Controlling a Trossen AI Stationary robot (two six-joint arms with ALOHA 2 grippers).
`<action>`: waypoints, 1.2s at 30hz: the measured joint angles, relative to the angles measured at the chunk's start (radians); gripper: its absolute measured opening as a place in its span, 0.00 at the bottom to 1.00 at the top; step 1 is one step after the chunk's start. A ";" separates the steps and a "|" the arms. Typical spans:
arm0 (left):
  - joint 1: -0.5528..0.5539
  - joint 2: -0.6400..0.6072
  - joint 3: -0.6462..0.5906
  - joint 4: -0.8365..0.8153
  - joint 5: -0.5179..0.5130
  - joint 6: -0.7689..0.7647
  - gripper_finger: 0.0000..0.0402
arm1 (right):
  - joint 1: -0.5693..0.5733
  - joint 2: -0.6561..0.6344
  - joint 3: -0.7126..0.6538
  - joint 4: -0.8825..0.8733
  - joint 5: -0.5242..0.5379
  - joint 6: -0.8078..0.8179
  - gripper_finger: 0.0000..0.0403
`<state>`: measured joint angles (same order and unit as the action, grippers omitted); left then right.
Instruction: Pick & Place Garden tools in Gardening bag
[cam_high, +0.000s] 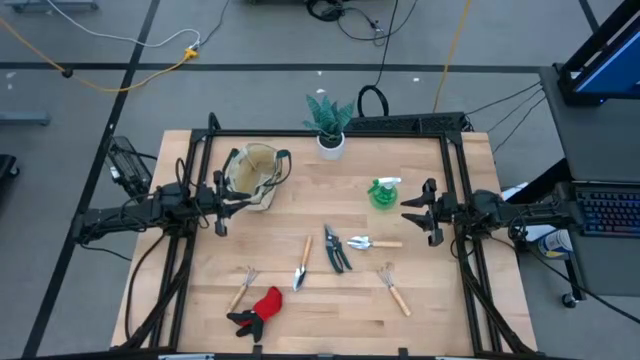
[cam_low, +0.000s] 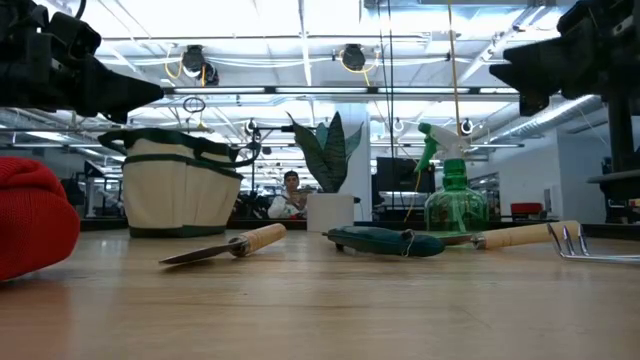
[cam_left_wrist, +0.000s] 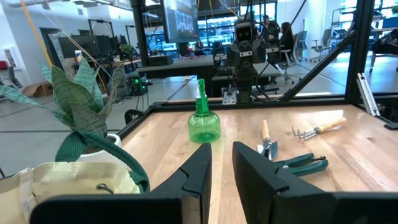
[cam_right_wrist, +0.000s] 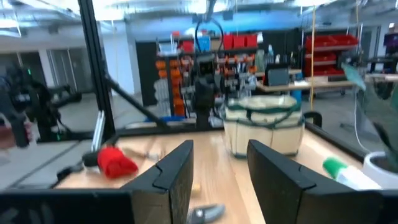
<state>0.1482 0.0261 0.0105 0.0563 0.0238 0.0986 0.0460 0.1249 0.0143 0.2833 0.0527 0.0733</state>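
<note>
The garden tools lie on the wooden table: a green spray bottle (cam_high: 383, 192) standing upright, dark shears (cam_high: 336, 248), two trowels (cam_high: 372, 243) (cam_high: 302, 265), two wooden-handled rakes (cam_high: 242, 285) (cam_high: 395, 288) and a red-black glove (cam_high: 258, 310). The beige gardening bag (cam_high: 252, 175) stands at the far left with its mouth up. My left gripper (cam_left_wrist: 222, 155) hovers level beside the bag, open by a narrow gap, with nothing between its fingers. My right gripper (cam_right_wrist: 221, 155) hovers level at the table's right side, next to the spray bottle, open wider and also holding nothing.
A potted green plant (cam_high: 330, 120) in a white pot stands at the table's far edge. A dark frame (cam_high: 455, 160) runs along the table's left, far and right sides. Bare wood lies between the two grippers (cam_high: 320, 200).
</note>
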 joint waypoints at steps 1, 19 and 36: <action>0.000 0.000 0.000 0.000 0.000 -0.001 0.17 | 0.000 0.000 0.000 0.008 0.001 -0.008 0.35; 0.000 0.000 0.000 0.156 0.001 -0.089 0.17 | 0.000 0.121 0.000 0.165 0.001 -0.129 0.35; 0.000 0.045 0.031 0.208 -0.063 -0.214 0.47 | 0.000 0.505 0.001 0.614 0.105 0.012 0.47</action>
<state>0.1482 0.0707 0.0419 0.2639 -0.0387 -0.1149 0.0456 0.6298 0.0154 0.8972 0.1579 0.0856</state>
